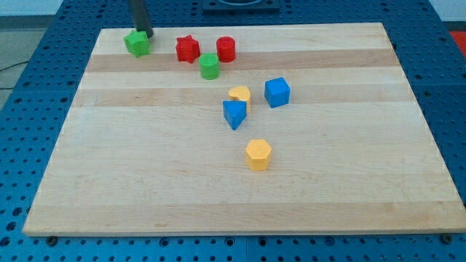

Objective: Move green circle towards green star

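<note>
Beside the green star (pixel 136 44), touching its upper right, stood the rod's tip (pixel 145 36), an end effector holding nothing. Well right of the star sat the green circle (pixel 210 66), the red star (pixel 187 49) between them, likely to snag any straight push.

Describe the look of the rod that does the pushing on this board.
My tip ends a straight, plain rod, dark grey to black, slightly glossy, which runs out of the view's top. No cables, markings or sleeve show. It stands by the green star.
</note>
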### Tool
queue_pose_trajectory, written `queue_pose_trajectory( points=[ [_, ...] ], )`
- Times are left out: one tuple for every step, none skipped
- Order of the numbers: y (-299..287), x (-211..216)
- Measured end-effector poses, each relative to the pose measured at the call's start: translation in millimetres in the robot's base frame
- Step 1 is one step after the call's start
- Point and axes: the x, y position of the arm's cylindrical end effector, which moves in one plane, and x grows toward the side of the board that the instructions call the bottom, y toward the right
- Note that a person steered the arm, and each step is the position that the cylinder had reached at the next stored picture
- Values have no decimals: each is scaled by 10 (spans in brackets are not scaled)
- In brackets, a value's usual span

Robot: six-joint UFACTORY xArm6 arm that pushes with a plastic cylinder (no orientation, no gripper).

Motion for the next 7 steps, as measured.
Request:
queue_pose_trajectory(
  points=[
    [191,165],
    [-147,256],
    [-613,257],
    [-369,474],
    [50,687],
    [468,628],
    [886,626]
  ],
)
